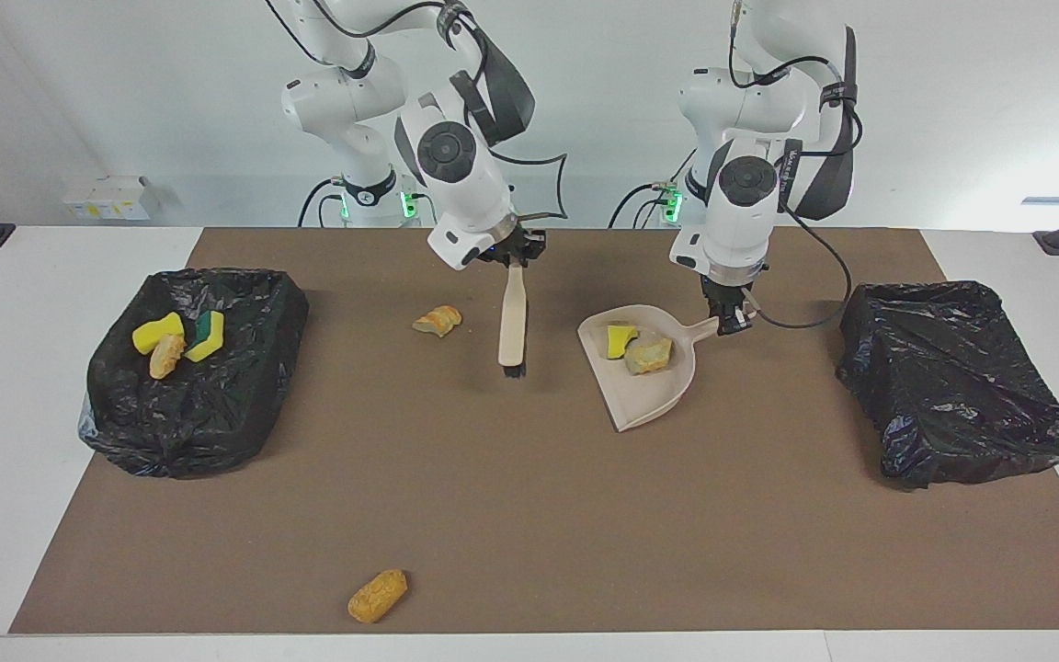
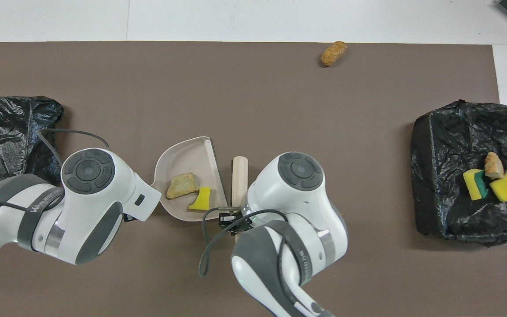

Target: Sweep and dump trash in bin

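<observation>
My left gripper (image 1: 732,317) is shut on the handle of the beige dustpan (image 1: 649,397), which sits low at the mat's middle. The dustpan (image 2: 187,156) holds a yellow sponge piece (image 1: 620,339) and a bread lump (image 1: 649,355). My right gripper (image 1: 513,253) is shut on the handle of a brush (image 1: 512,322), whose bristles point down at the mat beside the dustpan's open edge. A bread lump (image 1: 438,321) lies on the mat beside the brush, toward the right arm's end. Another bread lump (image 1: 378,595) lies near the mat's edge farthest from the robots.
A black-bagged bin (image 1: 194,405) at the right arm's end holds two yellow sponges (image 1: 158,332), one green-backed, and a bread lump (image 1: 166,356). A second black-bagged bin (image 1: 952,386) stands at the left arm's end with nothing showing in it.
</observation>
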Available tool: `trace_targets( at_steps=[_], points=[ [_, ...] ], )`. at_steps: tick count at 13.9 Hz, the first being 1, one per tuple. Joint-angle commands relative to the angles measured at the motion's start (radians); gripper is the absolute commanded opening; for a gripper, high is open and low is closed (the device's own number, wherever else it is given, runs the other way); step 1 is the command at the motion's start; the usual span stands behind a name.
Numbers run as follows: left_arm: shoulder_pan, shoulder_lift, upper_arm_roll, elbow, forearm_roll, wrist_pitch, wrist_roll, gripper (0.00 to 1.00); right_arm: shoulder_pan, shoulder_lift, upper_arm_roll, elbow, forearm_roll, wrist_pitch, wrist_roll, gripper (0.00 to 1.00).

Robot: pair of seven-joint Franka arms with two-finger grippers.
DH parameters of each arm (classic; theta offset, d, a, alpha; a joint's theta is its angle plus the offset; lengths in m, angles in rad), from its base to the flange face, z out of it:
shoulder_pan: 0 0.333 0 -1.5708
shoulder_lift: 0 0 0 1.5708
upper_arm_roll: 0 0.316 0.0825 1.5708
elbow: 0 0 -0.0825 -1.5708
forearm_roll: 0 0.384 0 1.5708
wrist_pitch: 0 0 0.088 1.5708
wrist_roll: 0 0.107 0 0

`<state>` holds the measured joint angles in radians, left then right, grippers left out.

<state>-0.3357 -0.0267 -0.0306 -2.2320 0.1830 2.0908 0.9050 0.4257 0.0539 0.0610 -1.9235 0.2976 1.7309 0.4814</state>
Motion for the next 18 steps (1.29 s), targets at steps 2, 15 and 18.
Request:
trace_targets(
  at_steps=[2,15,18],
  points=[
    [-0.008,-0.032,0.008,-0.034,0.023,0.012,-0.023,0.00,-0.031,-0.011,0.010,-0.012,-0.179,-0.039,0.056,0.00],
    [-0.006,-0.030,0.009,-0.034,0.020,0.026,-0.037,0.00,-0.317,0.182,0.014,0.116,-0.661,0.220,-0.397,0.00],
    [-0.006,-0.030,0.008,-0.034,0.021,0.025,-0.038,0.00,-0.338,0.308,0.014,0.222,-0.767,0.294,-0.434,0.00]
  ],
)
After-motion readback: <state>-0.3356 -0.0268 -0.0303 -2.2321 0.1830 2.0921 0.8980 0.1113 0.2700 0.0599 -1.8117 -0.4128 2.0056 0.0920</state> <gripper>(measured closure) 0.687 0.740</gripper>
